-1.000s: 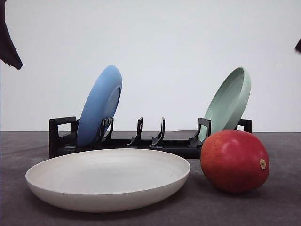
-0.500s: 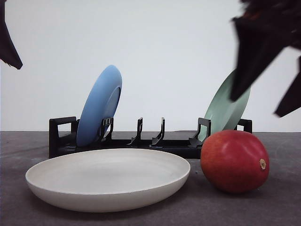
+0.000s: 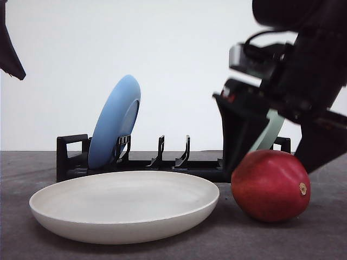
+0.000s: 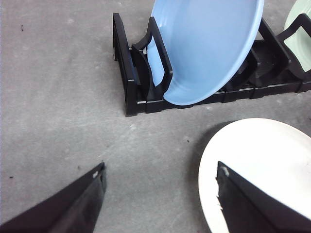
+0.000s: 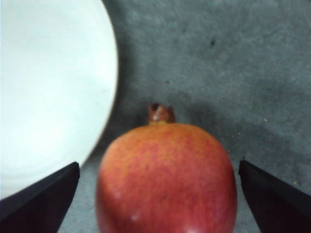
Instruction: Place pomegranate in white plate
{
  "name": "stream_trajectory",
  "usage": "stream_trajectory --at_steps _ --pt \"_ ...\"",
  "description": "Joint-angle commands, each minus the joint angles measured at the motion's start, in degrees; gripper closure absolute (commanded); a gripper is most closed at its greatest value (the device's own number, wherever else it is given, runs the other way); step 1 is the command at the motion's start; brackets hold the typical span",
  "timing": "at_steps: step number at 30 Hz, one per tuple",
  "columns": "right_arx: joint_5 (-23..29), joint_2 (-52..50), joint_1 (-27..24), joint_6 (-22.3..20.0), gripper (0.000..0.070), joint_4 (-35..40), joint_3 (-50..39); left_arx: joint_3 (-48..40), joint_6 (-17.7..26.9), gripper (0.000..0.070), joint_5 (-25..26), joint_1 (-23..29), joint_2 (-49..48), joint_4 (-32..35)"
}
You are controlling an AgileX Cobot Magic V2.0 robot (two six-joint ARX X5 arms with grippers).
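Observation:
The red pomegranate (image 3: 271, 186) rests on the grey table just right of the wide white plate (image 3: 124, 230). My right gripper (image 3: 271, 162) has come down over the fruit, open, one dark finger on each side of it and apart from it. The right wrist view shows the pomegranate (image 5: 167, 174) between the two spread fingers (image 5: 39, 199), its crown end pointing away, the white plate (image 5: 48, 87) beside it. My left gripper (image 4: 160, 169) hangs open above bare table next to the white plate (image 4: 262, 160), holding nothing.
A black dish rack (image 3: 70, 157) stands behind the plate, holding an upright blue plate (image 3: 115, 122) and a pale green plate (image 3: 269, 135) partly hidden by my right arm. The left arm's dark edge (image 3: 8, 49) is at the upper left.
My right arm has swung down from the upper right and its open fingers now straddle the pomegranate. The fruit, the plates and the left arm have not moved.

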Motion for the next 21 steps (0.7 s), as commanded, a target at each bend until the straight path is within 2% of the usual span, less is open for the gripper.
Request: stream_trajectory --at_steps 1,5,7,9,15,21 --pt "0.2 1.6 0.6 -0.6 0.0045 0.2 0.9 0.9 -0.1 0.0270 0.2 -0.1 0.3 0.3" --pt "0.2 2.4 0.6 -0.3 0.0158 -0.7 0.9 0.9 -0.1 0.0271 0.2 -0.1 0.3 0.3" --pt "-0.2 2.3 0.5 -0.2 0.0163 -1.6 1.4 0.9 -0.1 0.0271 0.2 -0.1 0.3 0.3" --pt "-0.2 2.3 0.3 -0.7 0.0163 -5.6 3.6 0.9 -0.1 0.0271 0.2 -0.1 0.3 0.3" --pt "-0.2 2.8 0.3 -7.3 0.0163 -17.7 14.6 0.9 -0.1 0.0270 0.2 -0.1 0.3 0.4" --pt "-0.2 7.0 4.8 -11.8 0.0163 -19.6 23.1 0.9 -0.1 0.0271 0.2 -0.1 0.3 0.4"
